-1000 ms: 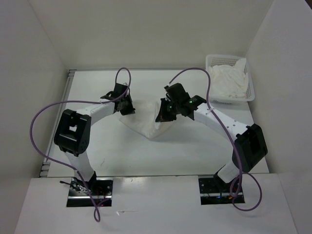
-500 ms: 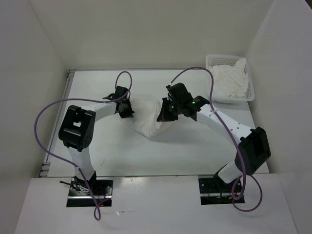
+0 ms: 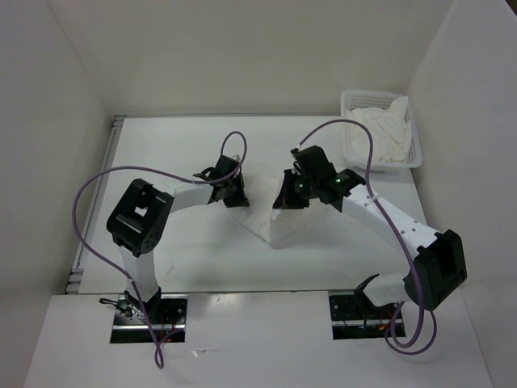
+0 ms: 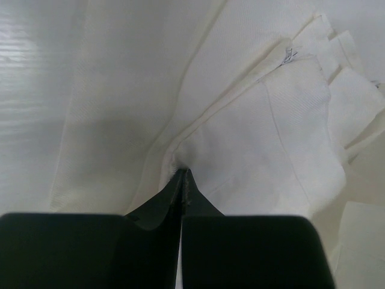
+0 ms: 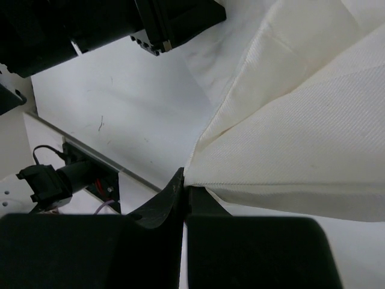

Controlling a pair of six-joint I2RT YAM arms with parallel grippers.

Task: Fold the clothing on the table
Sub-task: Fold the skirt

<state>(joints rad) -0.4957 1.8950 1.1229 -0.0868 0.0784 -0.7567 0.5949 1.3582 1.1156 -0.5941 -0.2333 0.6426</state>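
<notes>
Clothing (image 3: 266, 222): white fabric, mid-desk, hanging between the two arms and sagging to a point nearer the bases.
Desk (image 3: 186, 250): plain white, walls all round.
Left fingers (image 4: 183, 180): clenched tight on a fold of the clothing – seam and layered edges fanning out just beyond the tips in the left wrist view.
Right fingers (image 5: 185, 183): clamped on a corner edge of the clothing, fabric spreading away up and right in the right wrist view.
Lift: right pinched part looks raised off the desk, left one down at desk level; can't tell whether the low point touches down.
Step in hand: looks like mid-fold – both grips carrying one edge across the desk, nowhere near a finished fold yet.
Next move: probably calls for bringing both grips level and the edge taut, laying it flat onto the rest of the fabric, then letting go together. Uneven release would likely leave a crooked fold.
Basket (image 3: 383, 133): white mesh, far right corner, holding a white cloth bundle (image 3: 380, 133), well apart from the action.
</notes>
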